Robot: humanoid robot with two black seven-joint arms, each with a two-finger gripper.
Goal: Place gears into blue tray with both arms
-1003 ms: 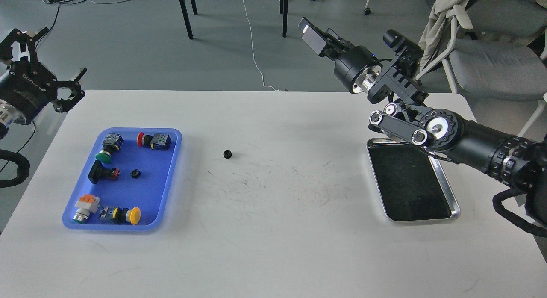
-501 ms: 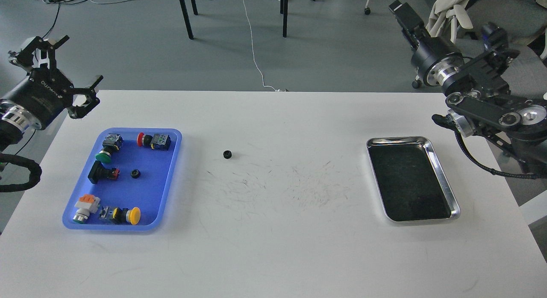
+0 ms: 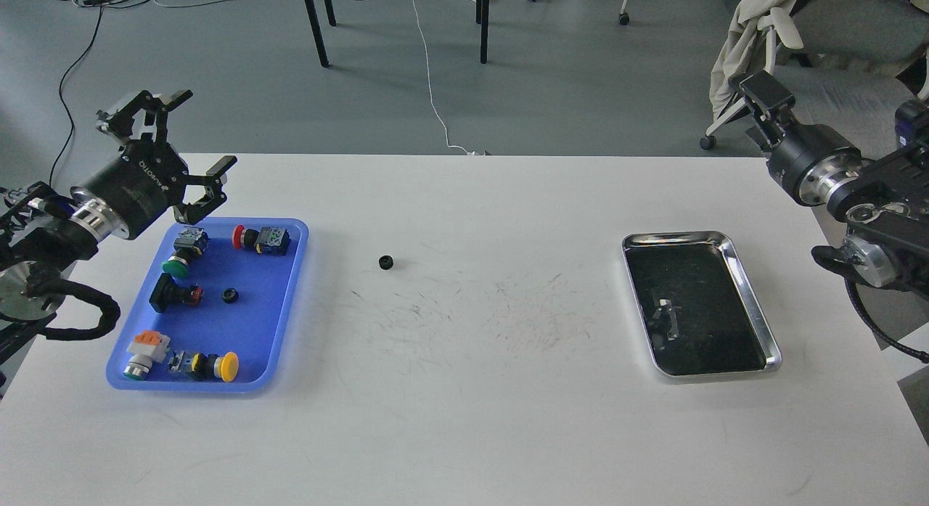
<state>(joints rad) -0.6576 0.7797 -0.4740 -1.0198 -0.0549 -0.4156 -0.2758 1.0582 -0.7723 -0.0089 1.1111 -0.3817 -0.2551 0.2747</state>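
One small black gear (image 3: 386, 261) lies on the white table, to the right of the blue tray (image 3: 265, 313). A second gear (image 3: 231, 295) sits inside the tray near its middle. My left gripper (image 3: 205, 128) hangs open above the tray's far left corner, holding nothing. At the far right, off the table's edge, my right gripper (image 3: 756, 92) points away and up. Its fingers cannot be told apart, and nothing shows in it. Both grippers are well away from the gear on the table.
Several coloured-cap push-button switches (image 3: 261, 239) lie around the gear in the blue tray. A shiny steel tray (image 3: 756, 313) with a dark inside stands at the right. Chair legs and cables are on the floor beyond the table's far edge.
My left gripper has moved right, toward the blue tray's far corner. My right arm has drawn back right, off the steel tray and past the table's edge. The gears have not moved.
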